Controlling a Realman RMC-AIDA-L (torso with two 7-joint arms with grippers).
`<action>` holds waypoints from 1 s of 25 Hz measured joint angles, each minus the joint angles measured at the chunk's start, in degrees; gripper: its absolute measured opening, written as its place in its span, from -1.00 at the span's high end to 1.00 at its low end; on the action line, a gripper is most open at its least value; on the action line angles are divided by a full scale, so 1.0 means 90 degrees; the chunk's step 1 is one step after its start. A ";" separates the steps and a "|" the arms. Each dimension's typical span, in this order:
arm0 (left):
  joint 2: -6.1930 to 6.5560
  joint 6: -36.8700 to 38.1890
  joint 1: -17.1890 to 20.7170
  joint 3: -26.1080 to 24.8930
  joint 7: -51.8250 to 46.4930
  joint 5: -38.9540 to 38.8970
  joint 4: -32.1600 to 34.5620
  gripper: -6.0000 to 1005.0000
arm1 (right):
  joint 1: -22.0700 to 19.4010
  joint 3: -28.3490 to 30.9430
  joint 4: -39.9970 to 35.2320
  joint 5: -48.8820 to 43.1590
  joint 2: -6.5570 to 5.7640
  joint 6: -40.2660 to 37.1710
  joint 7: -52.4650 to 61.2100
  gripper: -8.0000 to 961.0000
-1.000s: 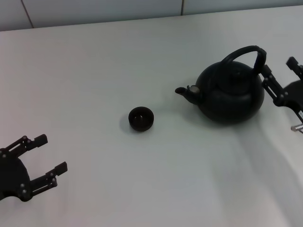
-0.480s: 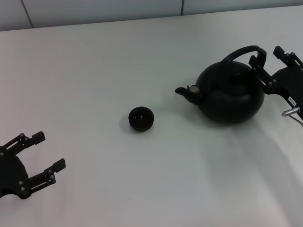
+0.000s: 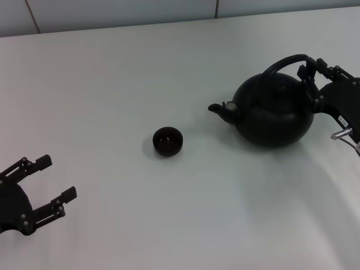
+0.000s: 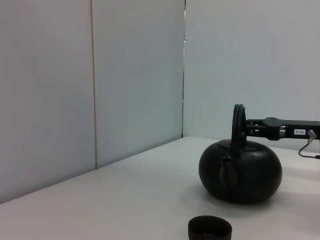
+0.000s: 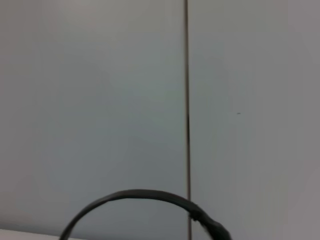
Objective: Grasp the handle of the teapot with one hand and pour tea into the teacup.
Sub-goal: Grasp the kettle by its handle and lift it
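The matte black teapot (image 3: 274,111) stands at the right of the white table, its spout pointing left toward the small dark teacup (image 3: 167,140). Its arched handle (image 3: 286,61) stands upright. My right gripper (image 3: 314,66) has closed on the handle's right end, with one finger on each side of it. In the left wrist view the right gripper (image 4: 248,125) reaches level to the handle (image 4: 238,122) above the teapot (image 4: 240,171), and the teacup (image 4: 210,230) sits in front. The right wrist view shows only the handle's arc (image 5: 135,196). My left gripper (image 3: 46,188) is open and empty at the near left.
The white table (image 3: 140,73) ends at a pale panelled wall (image 3: 112,11) at the back. A cable and a metal fitting (image 3: 341,134) hang off the right wrist beside the teapot.
My right gripper has moved left and toward the back, from beside the teapot's body up to the handle's right end. The left gripper has shifted slightly. The teapot and teacup have not moved.
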 joint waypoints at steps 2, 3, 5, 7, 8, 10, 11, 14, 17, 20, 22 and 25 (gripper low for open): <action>0.0000 0.0000 0.0001 0.0000 0.0000 0.0000 -0.0001 -0.61 | 0.0024 -0.0034 0.0001 -0.0005 -0.0001 0.0005 0.0000 -0.08; 0.0000 0.0000 0.0003 0.0000 0.0001 0.0000 -0.0001 -0.61 | 0.0030 -0.0037 0.0002 -0.0006 -0.0001 0.0005 0.0000 -0.07; 0.0000 0.0002 0.0007 0.0000 0.0001 0.0000 -0.0001 -0.61 | 0.0044 -0.0039 0.0006 -0.0007 0.0000 0.0005 0.0000 0.08; 0.0000 0.0006 0.0008 0.0000 0.0000 0.0000 -0.0001 -0.61 | 0.0059 -0.0038 0.0011 -0.0008 0.0004 0.0006 0.0000 0.24; 0.0000 0.0007 0.0009 0.0000 0.0000 0.0000 -0.0001 -0.61 | 0.0066 -0.0038 0.0015 -0.0007 0.0007 0.0007 0.0000 0.32; 0.0000 0.0010 0.0010 0.0000 -0.0001 -0.0004 -0.0001 -0.61 | 0.0075 -0.0038 0.0020 -0.0008 0.0008 0.0008 0.0000 0.48; 0.0000 0.0010 0.0010 0.0000 -0.0001 -0.0004 -0.0001 -0.61 | 0.0081 -0.0038 0.0023 -0.0008 0.0010 0.0009 0.0000 0.56; 0.0000 0.0018 0.0010 0.0000 -0.0003 -0.0008 -0.0007 -0.61 | 0.0103 -0.0027 0.0029 0.0003 0.0011 -0.0004 0.0000 0.80; 0.0003 0.0019 0.0014 0.0000 -0.0001 -0.0007 -0.0053 -0.61 | 0.0155 -0.0007 0.0035 0.0022 0.0011 -0.0049 0.0014 0.82; 0.0004 0.0016 0.0019 0.0000 0.0005 -0.0008 -0.0068 -0.61 | 0.0277 -0.0019 0.0018 0.0027 0.0008 -0.0060 0.0147 0.82; 0.0004 0.0008 0.0019 0.0000 0.0008 -0.0008 -0.0078 -0.61 | 0.0388 -0.0018 -0.0046 0.0028 0.0001 -0.0075 0.0271 0.82; 0.0007 0.0002 0.0018 0.0000 0.0010 -0.0007 -0.0137 -0.61 | 0.0573 -0.0021 -0.0269 0.0024 -0.0006 -0.0082 0.0578 0.82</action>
